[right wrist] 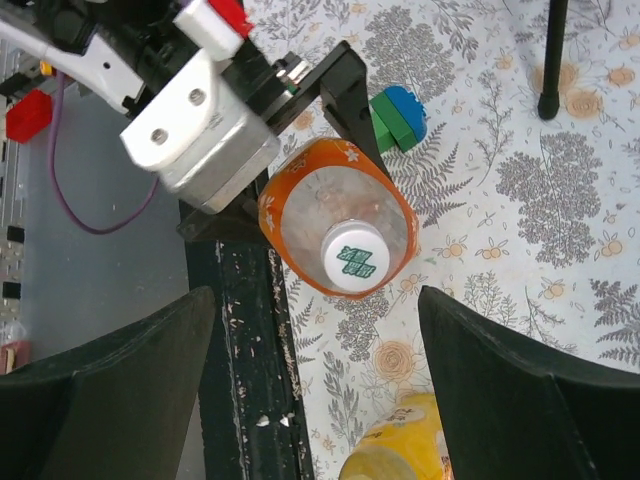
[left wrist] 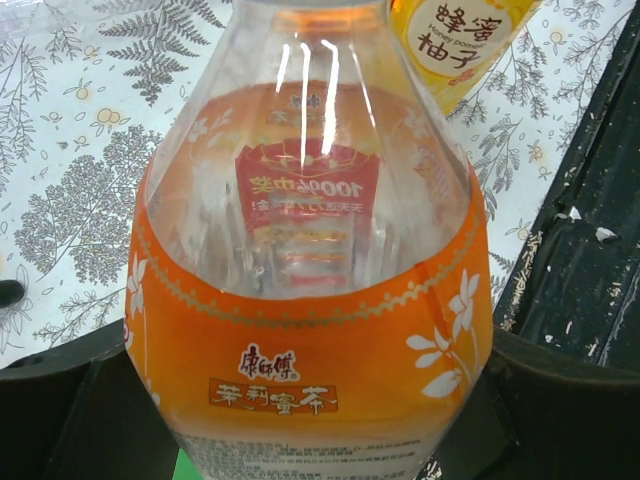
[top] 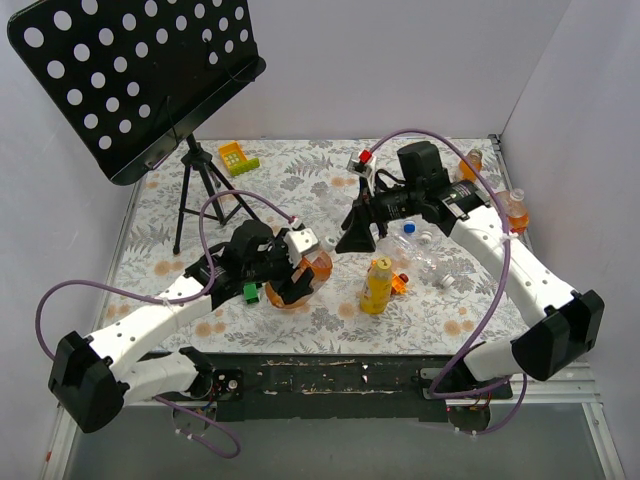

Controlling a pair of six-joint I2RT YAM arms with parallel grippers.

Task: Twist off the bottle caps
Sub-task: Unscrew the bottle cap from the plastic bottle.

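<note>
L pincer (top: 290,280) clamped on orange bottle (left wrist: 310,350) | white cap (right wrist: 352,257) on | R pincer (top: 357,237) wide apart, bottle's 2 o'clock | yellow bottle (top: 377,287) at 3

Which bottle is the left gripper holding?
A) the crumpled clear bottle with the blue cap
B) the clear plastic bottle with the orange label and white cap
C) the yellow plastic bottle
B: the left gripper clamps both sides of the orange-labelled clear plastic bottle, round white cap on; the yellow plastic bottle stands free beside it.
</note>
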